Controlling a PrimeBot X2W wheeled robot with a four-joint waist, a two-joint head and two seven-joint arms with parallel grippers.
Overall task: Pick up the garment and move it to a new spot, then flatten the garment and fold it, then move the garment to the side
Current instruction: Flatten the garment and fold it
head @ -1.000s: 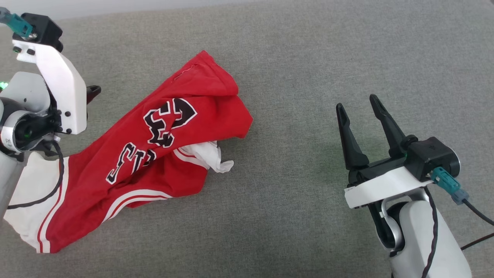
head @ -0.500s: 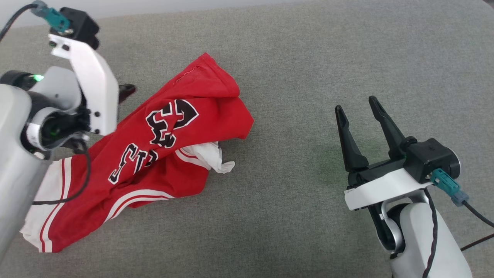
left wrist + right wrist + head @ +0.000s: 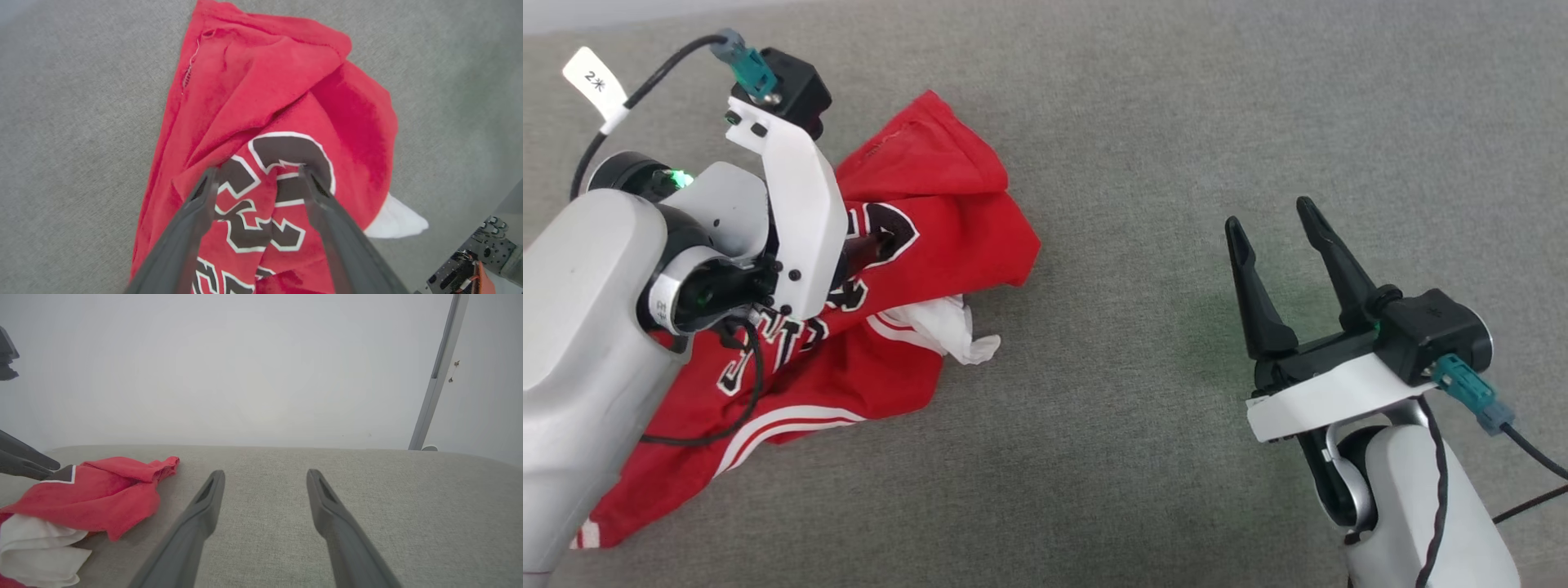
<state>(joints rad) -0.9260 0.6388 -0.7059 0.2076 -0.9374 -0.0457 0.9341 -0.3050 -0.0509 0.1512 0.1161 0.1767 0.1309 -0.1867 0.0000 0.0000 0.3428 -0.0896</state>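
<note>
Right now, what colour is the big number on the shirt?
The number is black, white-outlined; left wrist view.

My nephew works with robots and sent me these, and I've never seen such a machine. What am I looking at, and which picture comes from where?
This is a robot with two arms. The wide picture comes from a camera on its head, looking down at a grey cloth surface. The other two come from cameras on its wrists, each looking along that arm's two dark fingers. A crumpled red garment with white trim and black lettering lies on the surface. The left tool is over the garment's printed number, with its fingers spread apart and gripping nothing. The right tool is off to the side over bare surface, also open and empty.
</note>
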